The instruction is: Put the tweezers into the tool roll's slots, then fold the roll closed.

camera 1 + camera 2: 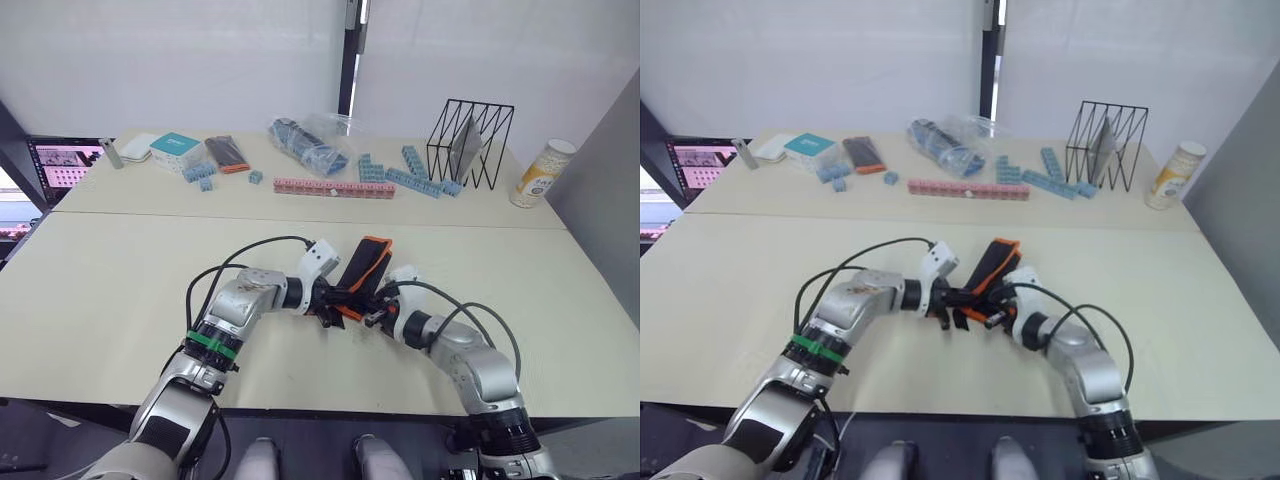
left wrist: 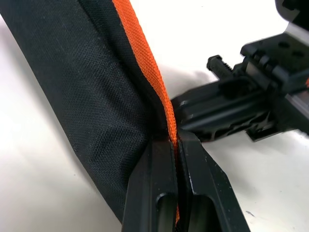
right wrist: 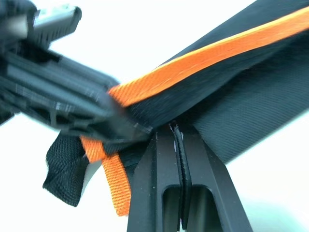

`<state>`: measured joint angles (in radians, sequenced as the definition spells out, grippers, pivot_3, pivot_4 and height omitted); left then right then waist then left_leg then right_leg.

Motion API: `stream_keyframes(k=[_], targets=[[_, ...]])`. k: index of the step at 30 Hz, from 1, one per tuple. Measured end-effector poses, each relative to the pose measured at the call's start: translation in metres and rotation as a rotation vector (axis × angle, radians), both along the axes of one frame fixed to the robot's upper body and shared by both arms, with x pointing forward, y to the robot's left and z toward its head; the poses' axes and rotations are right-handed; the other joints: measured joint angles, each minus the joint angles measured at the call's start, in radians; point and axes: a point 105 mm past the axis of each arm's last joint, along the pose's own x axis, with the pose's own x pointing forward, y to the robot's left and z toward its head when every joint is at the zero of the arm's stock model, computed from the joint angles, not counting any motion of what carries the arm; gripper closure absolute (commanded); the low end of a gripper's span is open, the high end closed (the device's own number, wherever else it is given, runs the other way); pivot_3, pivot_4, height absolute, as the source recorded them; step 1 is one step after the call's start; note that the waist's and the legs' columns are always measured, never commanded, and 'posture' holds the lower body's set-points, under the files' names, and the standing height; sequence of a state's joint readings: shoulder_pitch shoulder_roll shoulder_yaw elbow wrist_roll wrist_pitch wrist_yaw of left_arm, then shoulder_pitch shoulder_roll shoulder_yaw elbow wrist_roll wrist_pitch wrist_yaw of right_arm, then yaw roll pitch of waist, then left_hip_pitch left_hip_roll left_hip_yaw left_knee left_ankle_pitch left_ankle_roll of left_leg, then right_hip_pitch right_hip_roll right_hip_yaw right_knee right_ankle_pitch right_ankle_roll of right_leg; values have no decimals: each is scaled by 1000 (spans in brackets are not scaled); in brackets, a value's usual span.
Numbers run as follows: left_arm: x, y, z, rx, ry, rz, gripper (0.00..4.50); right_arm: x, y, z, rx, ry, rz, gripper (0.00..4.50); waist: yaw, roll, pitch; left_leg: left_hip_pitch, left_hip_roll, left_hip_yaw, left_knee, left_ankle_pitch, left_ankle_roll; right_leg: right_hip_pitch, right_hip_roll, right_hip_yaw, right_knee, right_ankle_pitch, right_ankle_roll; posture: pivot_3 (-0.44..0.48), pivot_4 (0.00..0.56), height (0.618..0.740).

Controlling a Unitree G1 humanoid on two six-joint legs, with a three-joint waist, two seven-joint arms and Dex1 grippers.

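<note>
The table (image 1: 120, 290) is holding the roll (image 1: 362, 270) near its front edge, long axis running away from the robot. Both grippers are meeting at its near end: left gripper (image 2: 176, 145) pinching the orange trim, right gripper (image 3: 177, 137) clamping a black edge.

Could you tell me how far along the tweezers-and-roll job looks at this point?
No loose tweezers lie near the tool roll, so loading looks done, though the slots are hidden. In hand: the roll is folded over, the left pincer shut on its orange edge and the right pincer shut on its black fabric. Left: finish closing it and let go.
</note>
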<state>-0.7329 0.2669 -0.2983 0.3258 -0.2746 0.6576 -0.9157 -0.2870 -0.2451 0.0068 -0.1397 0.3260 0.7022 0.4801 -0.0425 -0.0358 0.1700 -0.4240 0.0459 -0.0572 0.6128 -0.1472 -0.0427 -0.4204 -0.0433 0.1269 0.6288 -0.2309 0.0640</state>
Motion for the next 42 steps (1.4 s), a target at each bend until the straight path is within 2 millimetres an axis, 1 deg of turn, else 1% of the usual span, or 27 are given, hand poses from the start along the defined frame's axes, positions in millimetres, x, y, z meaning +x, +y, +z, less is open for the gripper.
stream_keyframes(k=[3, 5, 6, 8, 11, 13, 14, 19, 21, 24, 27, 28, 30, 32, 34, 37, 38, 40, 42], targets=[[1, -1, -3, -1, 4, -2, 4473, 7, -27, 6, 16, 6, -108, 4500, -1, 0, 0, -1, 0, 0, 0, 0, 0, 0, 0, 0, 0, 0, 0, 0, 150, 740], [2, -1, -5, 10, -2, -5, 4473, 12, -46, 17, 20, -19, -169, 4500, -3, 0, 0, 0, 0, 0, -1, 0, 0, -1, 0, 0, 0, 0, 1, 0, 150, 740], [2, -1, -5, 15, -8, -8, 4473, 15, -49, 22, 26, -33, -179, 4500, -4, 0, 0, 0, 0, 0, -2, 0, 0, -1, 0, 0, 0, 1, 2, 0, 150, 740], [3, -2, -7, 22, -10, -8, 4473, 22, -53, 41, 41, -86, -189, 4500, -5, 1, 0, 1, 0, 0, -2, 0, 0, -1, 0, 0, 0, 2, 4, 0, 150, 740], [4, -4, -8, 30, -14, -10, 4473, 31, -45, 71, 54, -175, -162, 4500, -6, 1, 0, 1, 0, 0, -1, 0, 0, 0, 0, 0, 0, 2, 4, 0, 150, 740], [4, -5, -7, 34, -26, -13, 4473, 33, -37, 77, 19, -194, -123, 4500, -2, 1, 0, 0, 0, 0, -1, 0, 0, 0, 0, 0, 0, 2, 3, 0, 150, 740], [4, -6, -7, 38, -30, -14, 4473, 34, -32, 76, 2, -193, -105, 4500, -2, 1, 0, 0, 0, 0, -1, 0, 0, 0, 0, 0, -1, 1, 2, 0, 150, 740], [4, -5, -8, 58, -36, -25, 4473, 40, -12, 62, -44, -141, -34, 4500, -5, 1, 0, 0, 0, 0, -1, 0, 0, 0, 0, 0, 0, 2, 3, 0, 150, 740], [4, -5, -8, 64, -39, -28, 4473, 43, -7, 54, -81, -126, -18, 4500, -6, 1, 0, 1, 0, 0, -1, 0, 0, 0, 0, 0, 0, 2, 3, 0, 150, 740], [3, -4, -7, 69, -44, -32, 4473, 45, -4, 32, -189, -82, 11, 4500, -7, 1, 0, 0, 0, 0, -1, 0, 0, -1, 0, 0, 0, 3, 5, 0, 150, 740], [3, -2, -7, 83, -48, -36, 4473, 48, -1, 31, -229, -82, 34, 4500, -11, 1, 0, 1, 0, 0, -2, 0, 0, 0, 0, 0, 0, 4, 6, 0, 150, 740], [2, -1, -6, 86, -53, -37, 4003, 49, -1, 29, -245, -76, 43, 4500, -14, 1, 0, 1, 0, 0, -2, 0, 0, 0, 0, 0, 0, 3, 6, 0, 150, 740], [1, 2, -5, 87, -53, -34, 3599, 49, 0, 26, -266, -71, 57, 4500, -20, 1, -1, 1, 0, 0, -3, 0, 0, 0, 0, 0, 0, 3, 6, 0, 150, 740], [-4, 6, -3, 78, -39, -45, 2944, 49, 1, 25, -278, -72, 70, 4500, -26, 2, -1, 1, 0, 0, -3, 0, 0, 0, 0, 0, 0, 3, 6, 0, 150, 740], [-11, 18, 1, 67, -28, -60, 2205, 49, 2, 21, -285, -69, 80, 4500, -33, 2, -1, 2, 1, 0, -4, 0, 0, 0, 1, 0, 1, 3, 6, 0, 150, 740], [-13, 35, 7, 48, -36, -50, 1285, 50, -2, 18, -302, -61, 79, 4500, -35, 2, -1, 3, 1, 0, -4, 0, 0, 0, 1, 0, 1, 3, 6, 0, 150, 740], [-12, 42, 8, 33, -30, -33, 1285, 51, -3, 17, -306, -61, 79, 4500, -33, 2, -1, 3, 1, 0, -4, 0, 0, 0, 1, -1, 2, 3, 6, 0, 150, 740], [-10, 52, 16, -28, -21, -5, 1651, 51, -4, 16, -310, -56, 81, 4500, -31, 2, -1, 2, 1, 0, -2, 0, 0, -1, 1, -1, 1, 3, 5, 0, 150, 740], [-6, 59, 28, -90, -30, 18, 2246, 53, -5, 17, -314, -63, 83, 4500, -29, 2, -1, 2, 1, 0, -1, 0, 0, 0, 1, -1, 1, 2, 4, 0, 150, 740]])
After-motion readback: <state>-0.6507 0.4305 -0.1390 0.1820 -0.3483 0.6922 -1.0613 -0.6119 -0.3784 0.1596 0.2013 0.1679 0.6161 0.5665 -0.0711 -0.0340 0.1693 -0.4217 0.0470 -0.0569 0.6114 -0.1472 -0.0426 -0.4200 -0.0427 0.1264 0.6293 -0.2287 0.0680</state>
